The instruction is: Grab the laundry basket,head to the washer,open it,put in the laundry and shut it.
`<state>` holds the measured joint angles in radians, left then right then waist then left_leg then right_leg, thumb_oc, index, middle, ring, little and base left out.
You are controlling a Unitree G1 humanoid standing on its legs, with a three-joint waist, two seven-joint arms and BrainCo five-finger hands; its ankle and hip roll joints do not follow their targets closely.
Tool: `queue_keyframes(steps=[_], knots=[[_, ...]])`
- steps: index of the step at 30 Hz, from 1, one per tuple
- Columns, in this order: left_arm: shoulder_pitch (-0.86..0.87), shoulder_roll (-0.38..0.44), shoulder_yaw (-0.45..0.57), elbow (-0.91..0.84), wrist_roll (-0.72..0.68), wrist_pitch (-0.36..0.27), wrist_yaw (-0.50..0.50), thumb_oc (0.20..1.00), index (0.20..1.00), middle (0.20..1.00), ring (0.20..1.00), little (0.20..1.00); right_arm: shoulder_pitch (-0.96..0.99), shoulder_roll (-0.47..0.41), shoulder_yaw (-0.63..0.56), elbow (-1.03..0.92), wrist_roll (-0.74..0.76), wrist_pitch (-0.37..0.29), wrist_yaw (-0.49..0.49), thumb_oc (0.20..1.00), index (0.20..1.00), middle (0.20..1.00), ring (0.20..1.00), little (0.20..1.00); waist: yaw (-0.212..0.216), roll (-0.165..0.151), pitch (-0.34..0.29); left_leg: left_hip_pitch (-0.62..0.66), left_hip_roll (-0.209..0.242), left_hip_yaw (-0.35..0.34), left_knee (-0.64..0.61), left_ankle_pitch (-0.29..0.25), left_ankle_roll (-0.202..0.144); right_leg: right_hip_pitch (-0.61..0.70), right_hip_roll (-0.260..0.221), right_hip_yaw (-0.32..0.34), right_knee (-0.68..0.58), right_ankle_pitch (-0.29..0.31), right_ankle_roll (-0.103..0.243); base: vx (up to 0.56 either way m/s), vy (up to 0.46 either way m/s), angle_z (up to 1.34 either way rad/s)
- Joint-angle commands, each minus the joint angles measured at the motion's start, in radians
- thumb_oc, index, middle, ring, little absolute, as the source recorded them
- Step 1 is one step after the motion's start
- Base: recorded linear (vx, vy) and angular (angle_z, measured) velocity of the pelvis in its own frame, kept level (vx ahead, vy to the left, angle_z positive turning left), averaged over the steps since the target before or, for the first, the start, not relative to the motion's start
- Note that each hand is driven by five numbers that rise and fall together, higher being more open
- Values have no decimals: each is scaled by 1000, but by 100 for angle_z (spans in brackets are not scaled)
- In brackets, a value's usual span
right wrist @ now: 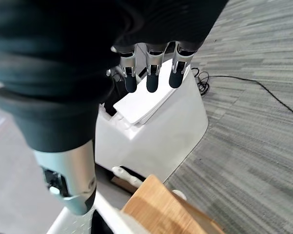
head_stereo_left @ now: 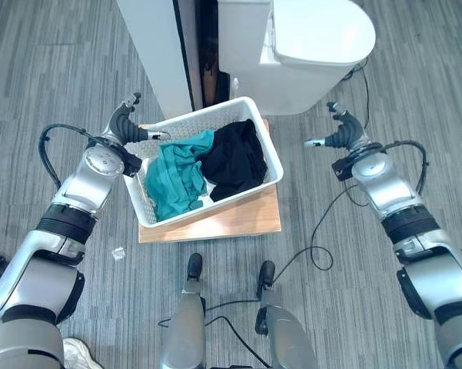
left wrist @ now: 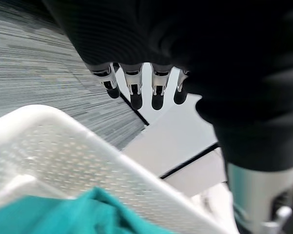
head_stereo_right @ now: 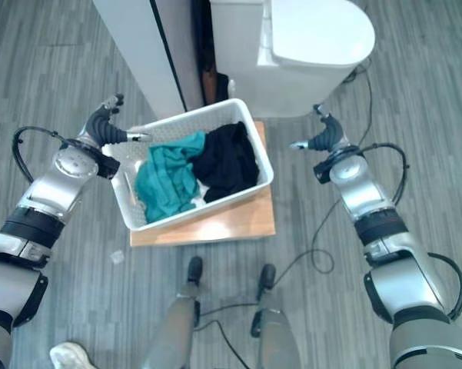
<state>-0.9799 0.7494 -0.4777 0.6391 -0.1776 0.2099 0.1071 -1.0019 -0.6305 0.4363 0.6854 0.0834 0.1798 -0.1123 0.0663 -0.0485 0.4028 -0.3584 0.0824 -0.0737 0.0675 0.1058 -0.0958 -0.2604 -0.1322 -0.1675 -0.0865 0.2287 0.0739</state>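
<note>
The floor is grey wood-look planks, and on it stands a low wooden surface that carries the white basket. The basket sits at an angle on the surface, and its left end hangs over the surface's edge. Inside it lie a teal cloth on the left side and a black cloth on the right side; the two touch in the middle.

The left hand is just beside the far left corner of the basket, above its rim. Its fingers are straight and relaxed and hold nothing; the left wrist view shows them apart from the basket's wall.

The right hand is on the other side, apart from the basket's right wall, over the floor. Its fingers are also straight, with nothing between them.

Beyond the basket stands a white toilet with a rounded lid, which is down. Left of it is a tall white panel, with a dark gap between them.
</note>
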Motion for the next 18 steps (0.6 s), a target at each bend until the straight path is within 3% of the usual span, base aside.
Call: queue_keyframes(steps=[1, 7, 8, 9, 13, 14, 16, 18], knots=[[-64, 72, 4, 44, 22, -43, 66, 1000, 1000, 1000, 1000, 1000, -61, -29, 8, -25, 20, -25, -47, 1000, 1000, 1000, 1000, 1000, 20, 9, -46, -29, 19, -28, 0, -51, 18, -21, -95, 46, 148, -186, 84, -81, -11, -10], [-20, 206, 114, -80, -38, -115, 146, 1000, 1000, 1000, 1000, 1000, 30, -65, -28, -114, 20, -26, -48, 1000, 1000, 1000, 1000, 1000, 33, 21, -34, -37, 15, -28, -9, -44, 17, -27, -100, 44, 142, -183, 83, -6, -6, -2], [80, 282, 206, -175, -30, -130, 158, 1000, 1000, 1000, 1000, 1000, 80, -76, -68, -124, 7, -29, -45, 1000, 1000, 1000, 1000, 1000, 49, 28, -33, -43, 10, -31, 1, -51, 17, -28, -102, 45, 145, -187, 81, 0, 0, 0], [115, 297, 238, -193, -20, -131, 165, 1000, 1000, 1000, 1000, 1000, 91, -76, -83, -124, 1, -30, -45, 1000, 1000, 1000, 1000, 1000, 56, 30, -34, -43, 10, -33, 4, -53, 18, -29, -102, 43, 147, -188, 80, -14, -34, 0], [227, 315, 356, -257, 8, -136, 197, 1000, 1000, 1000, 1000, 1000, 112, -73, -105, -129, -17, -31, -48, 1000, 1000, 1000, 1000, 1000, 62, 40, -38, -46, 8, -35, 9, -58, 18, -33, -103, 46, 155, -194, 76, 0, 0, 0], [297, 311, 410, -296, 16, -147, 205, 1000, 1000, 1000, 1000, 1000, 124, -79, -136, -140, -25, -32, -49, 1000, 1000, 1000, 1000, 1000, 82, 41, -32, -46, 6, -40, 7, -57, 18, -34, -105, 44, 157, -196, 75, 0, 0, 0], [523, 283, 551, -407, -34, -152, 159, 1000, 1000, 1000, 1000, 1000, 135, -80, -154, -150, -51, -18, -43, 1000, 1000, 1000, 1000, 1000, 90, 55, -34, -39, 5, -37, 2, -56, 20, -34, -107, 45, 161, -197, 73, 4, -6, -4], [617, 262, 595, -443, -131, -170, 129, 1000, 1000, 1000, 1000, 1000, 118, -78, -147, -144, -69, -10, -45, 1000, 1000, 1000, 1000, 1000, 96, 61, -35, -41, 5, -37, 0, -54, 20, -37, -106, 44, 161, -195, 72, 5, -1, -3]])
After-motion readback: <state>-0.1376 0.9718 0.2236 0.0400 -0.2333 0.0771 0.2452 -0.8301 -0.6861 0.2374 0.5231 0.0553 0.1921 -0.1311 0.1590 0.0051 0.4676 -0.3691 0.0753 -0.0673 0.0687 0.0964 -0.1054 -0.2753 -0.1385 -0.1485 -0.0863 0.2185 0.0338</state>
